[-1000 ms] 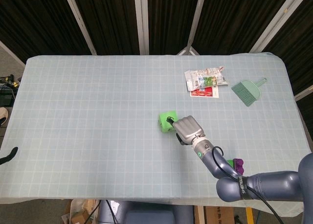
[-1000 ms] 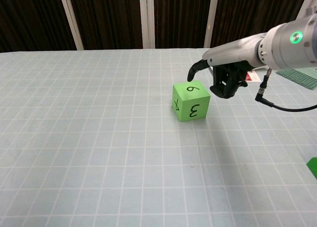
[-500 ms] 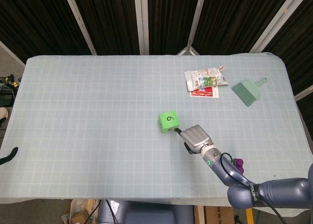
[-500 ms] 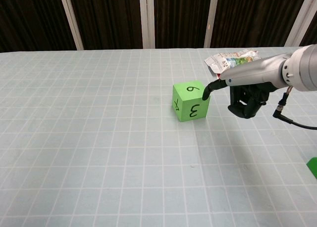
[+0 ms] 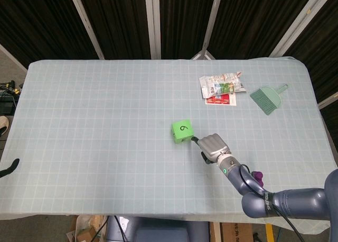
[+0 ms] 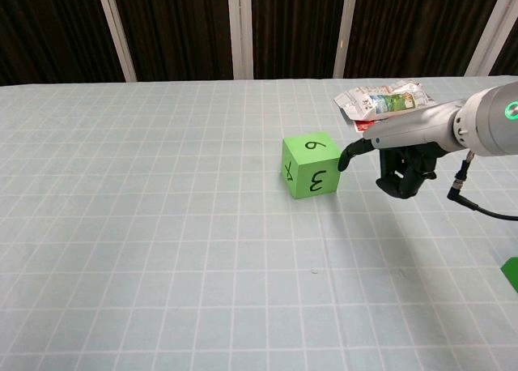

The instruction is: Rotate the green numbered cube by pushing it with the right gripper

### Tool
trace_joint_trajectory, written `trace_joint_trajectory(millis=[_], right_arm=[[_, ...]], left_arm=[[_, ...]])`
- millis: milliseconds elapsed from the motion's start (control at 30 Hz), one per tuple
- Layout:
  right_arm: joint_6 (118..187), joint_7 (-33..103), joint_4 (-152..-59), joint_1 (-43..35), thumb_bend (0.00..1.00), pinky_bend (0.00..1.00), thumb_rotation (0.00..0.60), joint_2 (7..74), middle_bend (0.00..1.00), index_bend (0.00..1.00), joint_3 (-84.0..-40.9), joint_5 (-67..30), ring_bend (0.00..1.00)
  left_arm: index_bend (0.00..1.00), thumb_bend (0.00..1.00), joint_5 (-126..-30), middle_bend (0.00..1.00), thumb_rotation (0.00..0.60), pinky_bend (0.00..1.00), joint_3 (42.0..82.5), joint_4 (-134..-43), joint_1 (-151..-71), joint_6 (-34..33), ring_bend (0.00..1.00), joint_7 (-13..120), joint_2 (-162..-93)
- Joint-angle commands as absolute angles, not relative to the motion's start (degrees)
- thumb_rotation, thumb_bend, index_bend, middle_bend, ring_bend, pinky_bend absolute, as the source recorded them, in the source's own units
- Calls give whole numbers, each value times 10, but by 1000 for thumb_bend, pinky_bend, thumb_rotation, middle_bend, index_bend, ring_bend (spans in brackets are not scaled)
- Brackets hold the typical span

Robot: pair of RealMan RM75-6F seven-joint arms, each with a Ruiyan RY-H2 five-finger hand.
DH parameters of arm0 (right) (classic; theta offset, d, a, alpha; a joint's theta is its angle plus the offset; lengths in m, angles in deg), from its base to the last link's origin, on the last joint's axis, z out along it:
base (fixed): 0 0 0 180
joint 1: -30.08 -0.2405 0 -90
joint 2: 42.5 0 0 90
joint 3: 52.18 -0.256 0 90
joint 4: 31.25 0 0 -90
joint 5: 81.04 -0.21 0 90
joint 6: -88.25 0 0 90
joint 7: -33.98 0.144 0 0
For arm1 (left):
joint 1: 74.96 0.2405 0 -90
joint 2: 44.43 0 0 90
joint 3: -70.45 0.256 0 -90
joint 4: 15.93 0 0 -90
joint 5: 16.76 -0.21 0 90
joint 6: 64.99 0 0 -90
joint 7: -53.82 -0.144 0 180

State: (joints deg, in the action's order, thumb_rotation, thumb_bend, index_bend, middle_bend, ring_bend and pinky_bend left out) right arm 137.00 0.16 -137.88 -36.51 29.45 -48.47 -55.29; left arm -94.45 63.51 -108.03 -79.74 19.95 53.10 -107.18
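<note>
Right now the green cube (image 6: 312,165) sits near the middle of the bench (image 5: 95,147), on the checked cloth, 6 on top, 3 facing the chest camera. Right hand (image 6: 402,159) is just to the cube's right, low over the cloth. One black-tipped finger is stretched out toward the cube's right face, tip at or just off it; can't tell if it's actually touching. Other fingers (image 6: 405,172) are curled in under the palm, holding nothing. Left hand shows only as a black fingertip at the left edge of the head view. Far right of the bench: crumpled snack wrappers (image 5: 222,85) and, beside them, a small green dustpan brush (image 5: 267,98). Purple-and-green object (image 5: 256,176) lies at the near edge, partly behind the right arm.
</note>
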Motion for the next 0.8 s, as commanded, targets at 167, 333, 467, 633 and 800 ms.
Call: trace_joint_trajectory(millis=[167, 333, 467, 633, 800], right_arm=[[1365, 3, -1368, -368, 675, 674, 600, 299, 820, 144, -489, -559, 783], [1359, 11, -1358, -372, 675, 674, 600, 302, 820, 144, -500, -564, 783], [1353, 16, -1352, -374, 675, 674, 600, 303, 820, 143, -506, -566, 783], [1346, 17, -1342, -381, 675, 674, 600, 306, 820, 143, -510, -576, 783], [1335, 17, -1327, -393, 674, 674, 600, 308, 820, 143, -514, -599, 783]], left_arm=[[110, 335, -943, 0, 600, 82, 635, -1080, -798, 199, 0, 530, -1072], [110, 335, -944, 0, 600, 82, 635, -1080, -798, 200, 0, 529, -1073], [110, 335, -943, 0, 600, 82, 634, -1080, -797, 200, 0, 529, -1073], [110, 335, -943, 0, 600, 81, 634, -1079, -798, 199, 0, 530, -1072], [110, 335, -942, 0, 600, 82, 634, -1080, -797, 199, 0, 531, -1072]])
